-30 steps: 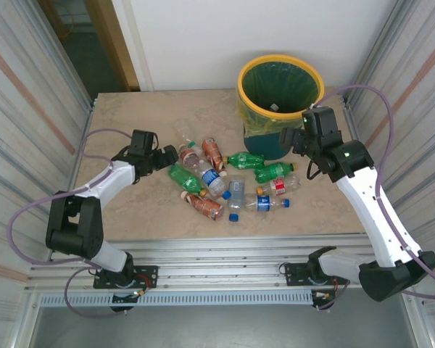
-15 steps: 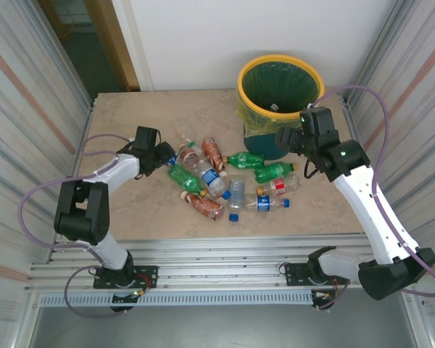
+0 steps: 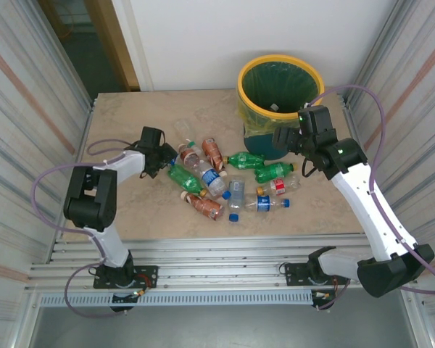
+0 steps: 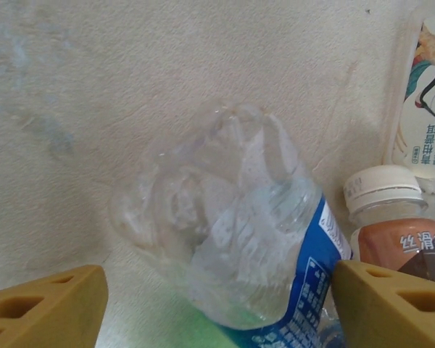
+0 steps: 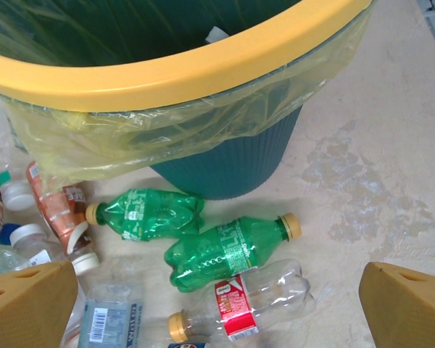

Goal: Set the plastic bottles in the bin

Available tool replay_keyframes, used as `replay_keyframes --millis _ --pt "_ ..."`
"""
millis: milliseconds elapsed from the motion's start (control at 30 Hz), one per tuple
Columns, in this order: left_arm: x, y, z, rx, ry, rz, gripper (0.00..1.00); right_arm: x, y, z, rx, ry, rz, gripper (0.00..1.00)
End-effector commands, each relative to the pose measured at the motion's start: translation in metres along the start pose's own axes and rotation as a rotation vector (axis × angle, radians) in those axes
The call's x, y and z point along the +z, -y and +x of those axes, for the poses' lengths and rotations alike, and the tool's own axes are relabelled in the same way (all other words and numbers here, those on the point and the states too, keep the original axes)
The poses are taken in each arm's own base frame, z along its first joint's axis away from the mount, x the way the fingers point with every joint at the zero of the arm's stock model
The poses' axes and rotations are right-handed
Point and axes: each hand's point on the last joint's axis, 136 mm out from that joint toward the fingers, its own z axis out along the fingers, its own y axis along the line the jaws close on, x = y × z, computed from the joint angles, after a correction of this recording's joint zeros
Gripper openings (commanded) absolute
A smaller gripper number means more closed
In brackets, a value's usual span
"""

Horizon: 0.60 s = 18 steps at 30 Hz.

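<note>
Several plastic bottles (image 3: 225, 181), clear, green and brown-orange, lie in a heap at mid-table. My left gripper (image 3: 168, 156) is low at the heap's left edge. In the left wrist view a crumpled clear bottle with a blue label (image 4: 239, 217) lies between the yellow fingers (image 4: 47, 308) of that gripper (image 4: 217, 304). A gap still shows on the left side. My right gripper (image 3: 286, 138) hangs open beside the bin (image 3: 241, 90). Below that gripper (image 5: 217, 304) lie two green bottles (image 5: 228, 250) and a clear red-labelled one (image 5: 239, 301).
The teal bin (image 5: 225, 163) with its yellow rim and liner bag stands at the back right. A white-capped brown bottle (image 4: 391, 225) lies just right of the clear one. Corrugated walls close in both sides of the table.
The left arm has lowered to the heap and its jaws have narrowed around the clear bottle. The right gripper has drifted slightly left by the bin.
</note>
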Motion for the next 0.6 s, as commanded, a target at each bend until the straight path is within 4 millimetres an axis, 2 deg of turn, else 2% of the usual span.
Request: replay_keyframes --millis 0,333,567 --pt "0.006 0.006 -0.008 -0.023 0.006 0.009 0.78 0.001 -0.001 -0.002 0.027 0.006 -0.006 0.98" --pt "0.02 0.013 -0.013 -0.006 0.0 -0.003 0.76 0.001 0.002 -0.004 0.045 0.011 -0.009 0.98" --pt "0.021 0.014 -0.016 0.013 0.004 -0.018 0.67 0.005 0.001 -0.004 0.054 0.002 -0.013 0.98"
